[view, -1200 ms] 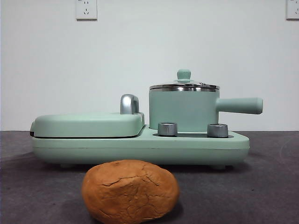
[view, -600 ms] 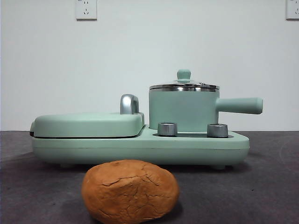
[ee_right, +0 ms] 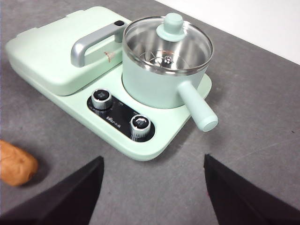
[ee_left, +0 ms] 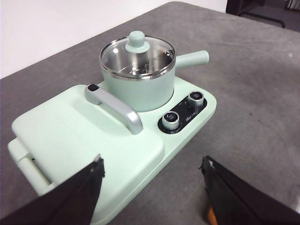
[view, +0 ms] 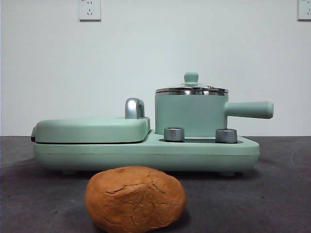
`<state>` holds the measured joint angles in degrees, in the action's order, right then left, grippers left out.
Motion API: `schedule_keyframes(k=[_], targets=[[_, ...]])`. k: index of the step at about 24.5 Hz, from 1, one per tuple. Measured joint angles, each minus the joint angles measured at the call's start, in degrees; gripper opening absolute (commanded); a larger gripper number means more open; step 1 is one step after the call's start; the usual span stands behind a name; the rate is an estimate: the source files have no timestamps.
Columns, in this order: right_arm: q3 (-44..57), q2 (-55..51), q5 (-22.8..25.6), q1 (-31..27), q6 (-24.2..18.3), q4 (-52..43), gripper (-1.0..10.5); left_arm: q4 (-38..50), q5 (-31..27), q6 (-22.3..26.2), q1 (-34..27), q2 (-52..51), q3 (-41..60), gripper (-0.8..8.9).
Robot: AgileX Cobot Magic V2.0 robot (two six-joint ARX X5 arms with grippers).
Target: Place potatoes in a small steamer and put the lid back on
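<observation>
Lying on the grey table (view: 272,194) before the cooker base (view: 146,153): potato (view: 135,198), well apart from both grippers. Small steamer (view: 191,114) on base, lid (view: 191,89) seated. Left gripper (ee_left: 152,187) and right gripper (ee_right: 152,190): jaws part open, empty, raised above table.

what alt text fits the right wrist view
A mint-green steamer pot with its glass lid on sits on a green cooker base; a potato lies on the grey table, and the right gripper hangs open above.

Orange-brown cracked potato (view: 135,199); mint-green steamer (view: 191,115); grey table (view: 272,194).
</observation>
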<state>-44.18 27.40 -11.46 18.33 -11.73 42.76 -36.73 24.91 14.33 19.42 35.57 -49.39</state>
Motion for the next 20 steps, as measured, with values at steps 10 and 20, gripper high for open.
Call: schedule_keyframes(k=[10,20], targets=[[0.0,4.39,1.07,0.0,1.6,-3.15,3.4,22.18,-4.13,-6.03,4.61,15.96,-0.04,3.42],[0.0,4.15,1.07,0.0,1.75,-3.37,3.4,40.57,-8.57,-10.08,12.24,37.57,-4.35,3.42]])
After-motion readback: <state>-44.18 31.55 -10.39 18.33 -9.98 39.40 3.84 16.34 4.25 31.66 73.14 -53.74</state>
